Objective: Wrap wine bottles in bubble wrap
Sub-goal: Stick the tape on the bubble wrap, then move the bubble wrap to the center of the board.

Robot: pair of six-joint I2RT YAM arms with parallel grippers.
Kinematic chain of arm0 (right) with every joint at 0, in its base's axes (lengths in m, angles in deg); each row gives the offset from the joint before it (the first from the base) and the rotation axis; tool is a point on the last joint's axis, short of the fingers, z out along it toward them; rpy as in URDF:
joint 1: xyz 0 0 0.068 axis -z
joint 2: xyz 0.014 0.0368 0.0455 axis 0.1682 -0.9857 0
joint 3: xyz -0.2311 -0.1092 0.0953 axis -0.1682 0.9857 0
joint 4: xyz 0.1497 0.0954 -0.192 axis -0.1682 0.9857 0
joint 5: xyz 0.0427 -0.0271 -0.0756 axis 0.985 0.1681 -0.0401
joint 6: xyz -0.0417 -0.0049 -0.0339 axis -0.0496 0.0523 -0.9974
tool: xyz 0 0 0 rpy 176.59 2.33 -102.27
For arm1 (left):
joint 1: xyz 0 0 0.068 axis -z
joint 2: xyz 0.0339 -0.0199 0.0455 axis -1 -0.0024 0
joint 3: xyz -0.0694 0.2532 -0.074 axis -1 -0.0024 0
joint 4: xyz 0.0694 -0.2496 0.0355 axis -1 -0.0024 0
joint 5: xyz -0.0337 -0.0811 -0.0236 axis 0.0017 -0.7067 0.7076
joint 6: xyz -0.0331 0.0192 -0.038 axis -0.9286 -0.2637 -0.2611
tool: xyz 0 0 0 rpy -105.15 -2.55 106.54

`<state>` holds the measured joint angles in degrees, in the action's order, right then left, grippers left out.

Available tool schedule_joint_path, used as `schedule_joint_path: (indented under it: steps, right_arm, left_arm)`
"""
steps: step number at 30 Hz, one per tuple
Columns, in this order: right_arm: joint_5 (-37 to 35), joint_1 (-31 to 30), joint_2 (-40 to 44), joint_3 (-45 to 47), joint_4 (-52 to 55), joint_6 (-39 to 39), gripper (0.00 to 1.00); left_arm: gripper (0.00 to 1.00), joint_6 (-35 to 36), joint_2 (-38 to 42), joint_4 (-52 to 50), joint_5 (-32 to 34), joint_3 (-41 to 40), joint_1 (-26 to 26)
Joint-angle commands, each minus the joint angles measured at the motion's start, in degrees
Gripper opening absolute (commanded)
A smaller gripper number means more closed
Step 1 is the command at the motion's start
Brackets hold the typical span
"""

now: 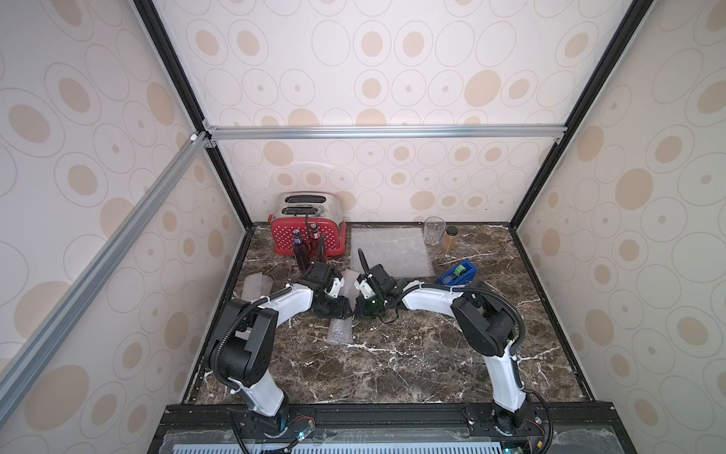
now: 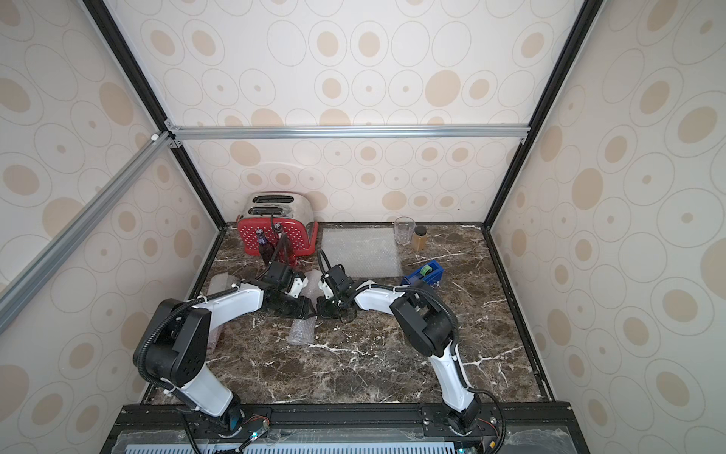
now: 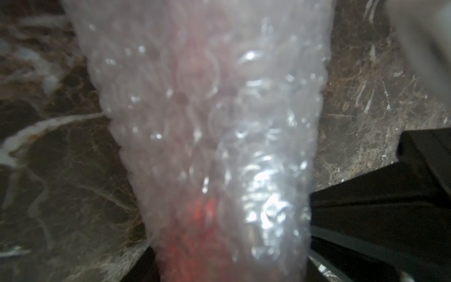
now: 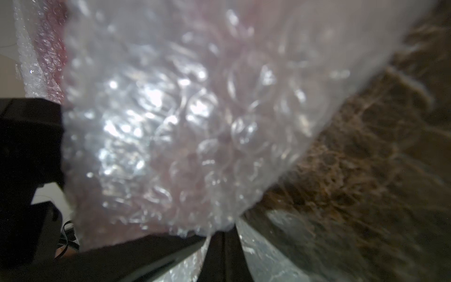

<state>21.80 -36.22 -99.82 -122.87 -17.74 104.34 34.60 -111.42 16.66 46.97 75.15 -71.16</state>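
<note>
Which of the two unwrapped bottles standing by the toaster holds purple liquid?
The left bottle, set a little further forward. The right bottle beside it holds red liquid.

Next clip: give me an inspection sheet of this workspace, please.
Surface: dark marble table.
Job's things: wrapped bottle lying between the grippers; purple bottle and red bottle upright, unwrapped; flat bubble wrap sheet at the back; second roll near the left edge, contents unclear.
Clutter: toaster, glass, amber jar, blue tape dispenser.
Grippers: left gripper astride the wrapped bottle, grip unclear; right gripper shut, pinching its wrap.
Cables: black hoses along both arms; thin loop beside the right gripper.
Surroundings: patterned walls, aluminium frame; nothing else seen.
</note>
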Motion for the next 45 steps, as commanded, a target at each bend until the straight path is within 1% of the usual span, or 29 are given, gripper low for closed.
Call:
schedule_joint_path:
  steps: [1, 4, 7, 16, 21, 26, 28, 30, 32, 34, 38, 42, 44, 45]
  right_arm:
    - [-1.0, -0.9, 2.7, 0.8, 2.2, -0.7, 0.00]
    - [-1.6, -0.8, 4.7, 2.2, 2.7, -0.6, 0.00]
    - [-0.3, -1.2, 4.6, 2.6, 1.2, 0.8, 0.00]
    - [-0.5, -1.7, -1.4, -1.1, -0.8, 2.2, 0.00]
    - [0.9, -1.7, -4.0, -1.2, -7.9, 4.1, 0.00]
    - [-0.3, -1.7, -5.2, -2.4, -7.4, 2.0, 0.00]
    - [-1.4, -1.7, -3.3, -1.5, -5.8, 0.8, 0.00]
    - [-3.0, -1.5, -0.4, -0.1, -3.5, -1.3, 0.00]
    - [-5.2, -1.1, 3.8, 1.8, 0.4, -3.9, 0.02]
    - [-7.5, -0.3, 8.5, 4.9, 2.9, -5.5, 0.06]
    - [-11.2, 2.3, 17.8, 9.7, 7.9, -8.6, 0.11]
    - [-14.8, 5.3, 25.1, 11.9, 13.1, -11.4, 0.14]
    - [-16.3, 6.8, 27.7, 12.1, 15.4, -12.4, 0.18]
    - [-17.3, 7.7, 28.8, 11.9, 16.5, -13.0, 0.21]
  left_arm:
    - [0.53, 0.6, -0.1, -1.7, 1.5, 0.2, 0.0]
    - [0.52, 0.5, -0.1, -1.6, 1.5, 0.1, 0.0]
    - [0.51, 0.5, -0.1, -1.5, 1.5, 0.0, 0.0]
    - [0.49, 0.5, 0.1, -1.4, 1.0, 0.0, 0.0]
    - [0.47, 0.6, 0.0, -1.4, 0.7, -0.2, 0.0]
    - [0.43, 1.7, 0.1, -1.9, 1.0, 0.0, 0.0]
    - [0.43, 2.9, 0.7, -2.7, 2.2, 0.1, 0.0]
    - [0.43, 3.8, 1.5, -4.5, 4.8, 0.9, -0.1]
    - [0.43, 8.0, 2.3, -7.1, 8.3, 2.3, -0.2]
    - [0.42, 10.6, 3.4, -8.5, 10.9, 2.4, -1.0]
    - [0.41, 13.5, 6.0, -11.3, 11.4, 2.0, -5.1]
    - [0.40, 17.6, 10.1, -11.9, 13.5, -1.9, -8.5]
    - [0.40, 19.6, 11.9, -12.4, 14.7, -3.5, -10.2]
    - [0.40, 19.8, 12.9, -12.4, 15.0, -4.0, -11.8]
